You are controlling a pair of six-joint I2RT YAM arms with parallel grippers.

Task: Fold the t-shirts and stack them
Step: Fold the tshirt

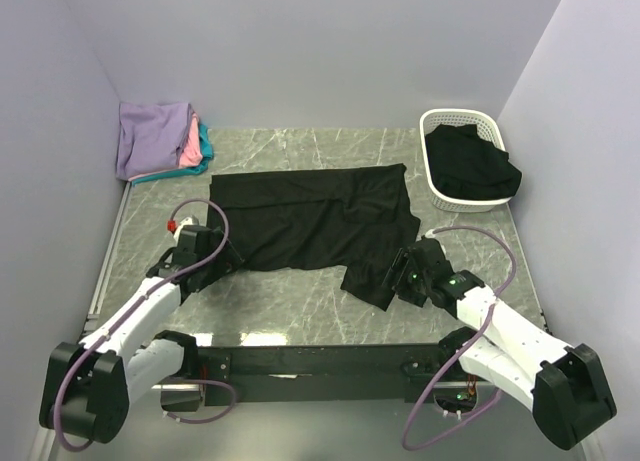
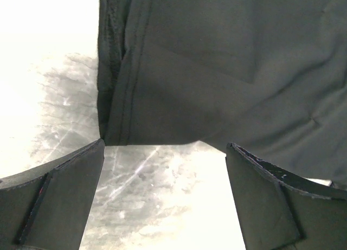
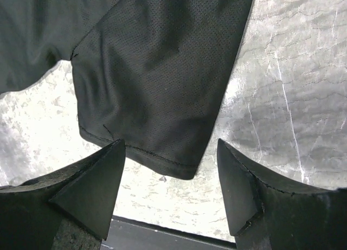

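A black shirt (image 1: pixel 310 216) lies spread flat in the middle of the table (image 1: pixel 300 306), with one sleeve trailing off its near right corner. The left gripper (image 2: pixel 165 144) sits low at the shirt's near left corner, jaws wide apart and holding nothing, the hemmed corner just ahead of its fingertips. The right gripper (image 3: pixel 171 144) is down at the trailing sleeve, also spread wide, the sleeve's hem lying between its fingers (image 3: pixel 97 179) but not pinched. Both arms reach forward from their bases, elbows high, wrists angled in toward the shirt. Beyond the shirt's far left corner a folded stack (image 1: pixel 160 141) rests against the wall, lavender on top with pink and teal showing at its edge. Off the far right corner a white basket (image 1: pixel 430 171) holds another black shirt (image 1: pixel 475 161), bunched up.
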